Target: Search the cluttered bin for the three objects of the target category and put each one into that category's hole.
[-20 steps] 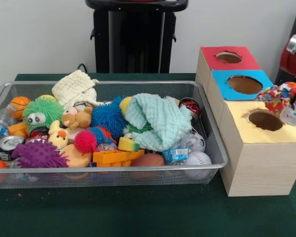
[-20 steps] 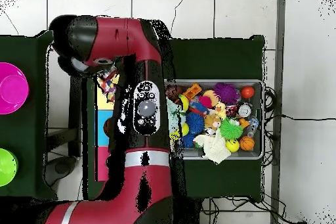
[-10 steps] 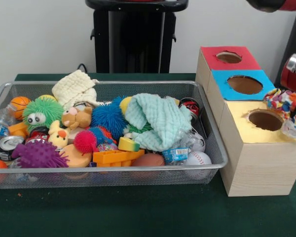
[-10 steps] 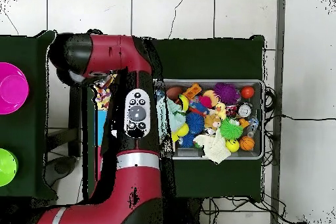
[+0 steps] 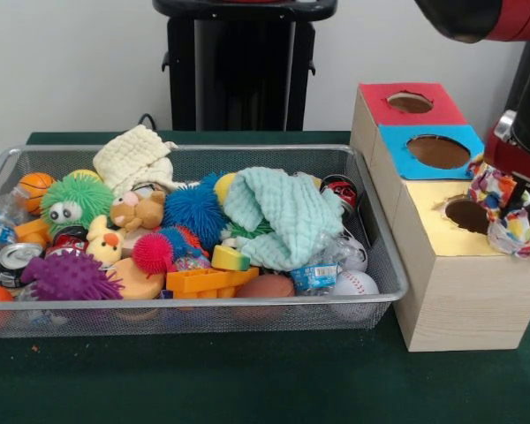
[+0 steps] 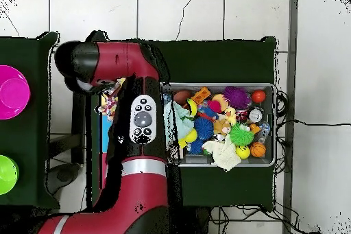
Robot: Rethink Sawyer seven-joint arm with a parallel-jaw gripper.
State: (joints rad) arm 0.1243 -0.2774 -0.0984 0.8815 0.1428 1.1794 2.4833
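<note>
My gripper point(image 5: 512, 187) is shut on the small white cloth with multicoloured dots point(image 5: 503, 210). It holds the cloth just above the right edge of the round hole point(image 5: 464, 215) in the yellow top of the pale wooden box; part of the hole is hidden behind the cloth. The cloth also shows in the overhead view point(image 6: 108, 100) under the arm. The mint-green waffle cloth point(image 5: 278, 216) lies on the clutter at the right of the wire-mesh bin point(image 5: 203, 306). The cream waffle cloth point(image 5: 137, 155) drapes over the bin's far rim at the left.
The blue-topped hole point(image 5: 438, 151) and the red-topped hole point(image 5: 410, 102) stand behind the yellow one. The bin holds spiky balls point(image 5: 194, 210), plush animals point(image 5: 138, 210), cans, a baseball point(image 5: 356, 283) and orange blocks. A magenta bowl point(image 6: 11, 92) and a green bowl point(image 6: 5, 173) stand at the overhead view's left.
The arm has come further into the front view from the upper right. The dotted cloth has moved down and slightly left, closer to the yellow-topped hole. The bin's contents have not moved.
</note>
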